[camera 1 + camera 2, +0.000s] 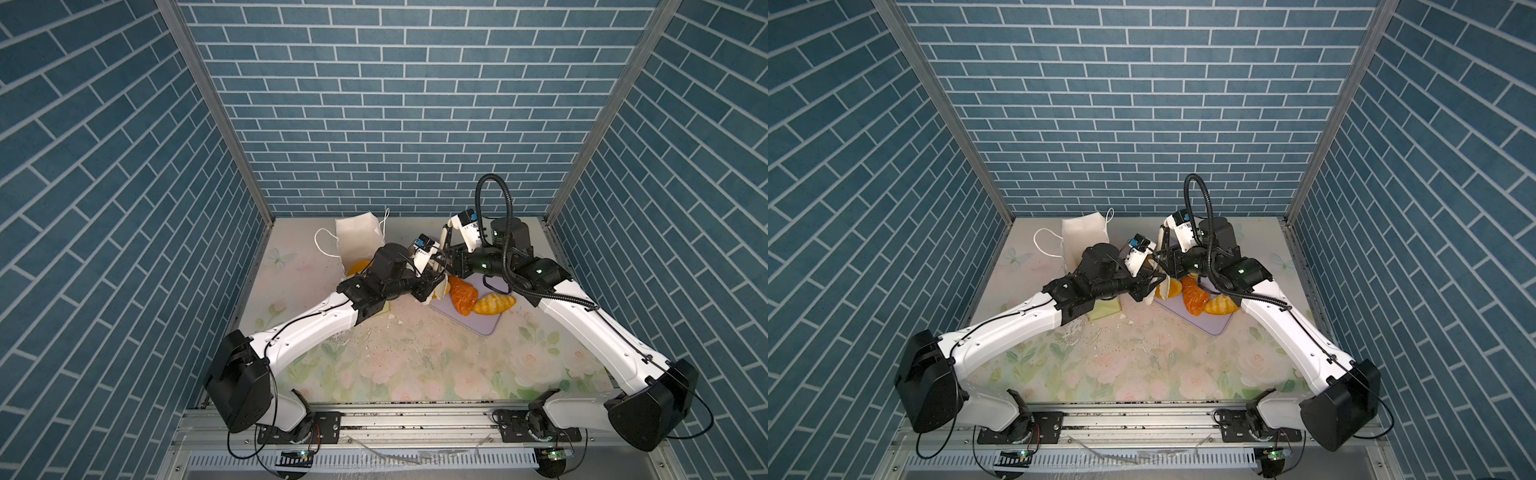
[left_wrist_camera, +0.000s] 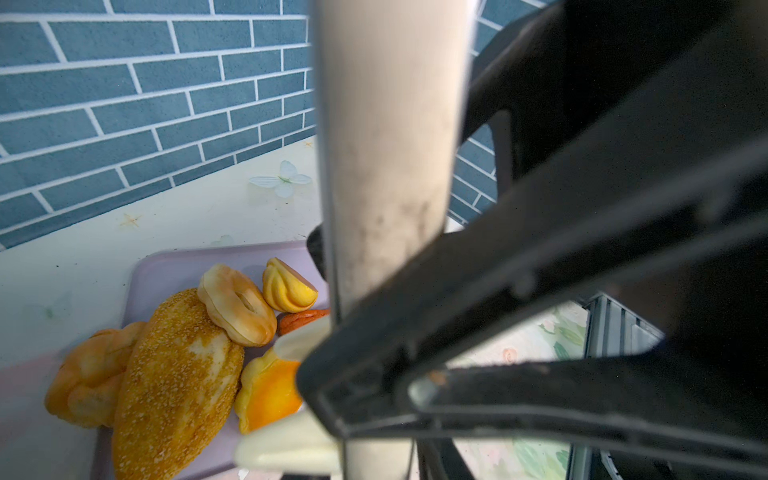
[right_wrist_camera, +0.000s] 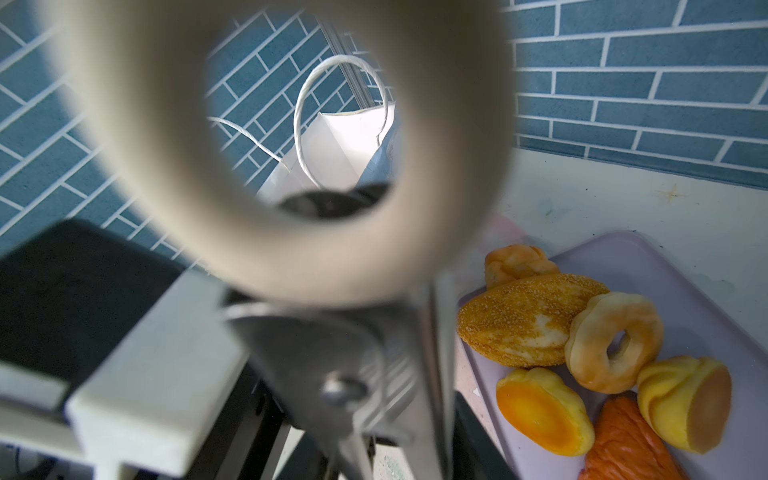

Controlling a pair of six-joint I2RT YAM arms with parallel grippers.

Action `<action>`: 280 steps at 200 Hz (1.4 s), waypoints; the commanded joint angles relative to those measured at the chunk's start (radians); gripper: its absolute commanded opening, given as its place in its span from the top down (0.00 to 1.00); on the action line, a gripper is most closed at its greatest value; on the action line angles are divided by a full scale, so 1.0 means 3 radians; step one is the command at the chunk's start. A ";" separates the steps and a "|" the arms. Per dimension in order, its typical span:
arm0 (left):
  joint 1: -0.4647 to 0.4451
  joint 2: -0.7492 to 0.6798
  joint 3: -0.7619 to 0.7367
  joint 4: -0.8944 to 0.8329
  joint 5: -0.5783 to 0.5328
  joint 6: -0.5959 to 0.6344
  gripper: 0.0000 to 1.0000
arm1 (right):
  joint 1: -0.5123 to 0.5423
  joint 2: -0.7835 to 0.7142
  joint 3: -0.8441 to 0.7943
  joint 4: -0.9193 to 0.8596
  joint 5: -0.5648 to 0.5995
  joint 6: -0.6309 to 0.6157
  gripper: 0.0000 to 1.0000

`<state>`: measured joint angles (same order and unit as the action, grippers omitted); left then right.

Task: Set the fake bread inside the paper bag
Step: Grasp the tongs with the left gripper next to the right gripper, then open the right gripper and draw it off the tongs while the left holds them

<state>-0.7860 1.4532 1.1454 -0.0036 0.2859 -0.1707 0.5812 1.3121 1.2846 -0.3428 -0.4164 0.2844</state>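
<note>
The fake bread lies on a lavender tray [image 1: 484,326]: a seeded loaf [image 2: 174,382], a bagel [image 2: 237,305], a fluted pastry [image 2: 289,291] and croissants [image 1: 463,297] [image 1: 494,303]. My left gripper [image 2: 286,395] reaches over the tray's left end. Its cream fingertips [image 2: 291,453] hang well above an orange tart shell [image 2: 270,390]. My right gripper [image 1: 1173,266] hangs over the tray's far end, its jaws hidden. The paper bag [image 1: 359,241] stands at the back left, white inside showing. Something orange [image 1: 357,267] shows at its lower edge behind my left arm.
The two arms meet close together above the tray. A beige bar [image 2: 390,145] and a beige ring [image 3: 291,166] sit close to the wrist lenses and block much of those views. Crumbs and white chips [image 1: 374,336] litter the floral tabletop. Blue brick walls enclose three sides.
</note>
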 commanded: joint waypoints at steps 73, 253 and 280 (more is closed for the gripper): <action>0.0002 0.0024 0.0133 -0.0350 -0.0173 0.0389 0.84 | -0.0072 -0.0149 0.0077 -0.0102 -0.0044 0.0034 0.45; -0.0062 0.0130 0.0370 -0.0966 -0.0873 0.1392 0.87 | -0.0333 0.0250 0.1051 -0.1944 -0.0484 -0.0278 0.22; -0.0090 0.0111 0.0322 -0.0945 -0.0902 0.1511 0.88 | -0.0385 0.0370 0.1246 -0.2299 -0.0203 -0.0424 0.23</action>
<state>-0.8013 1.5047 1.2560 -0.3176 0.0441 0.2317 0.4824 1.3945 1.6066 -0.8921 -0.5209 0.2234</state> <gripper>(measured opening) 0.244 0.771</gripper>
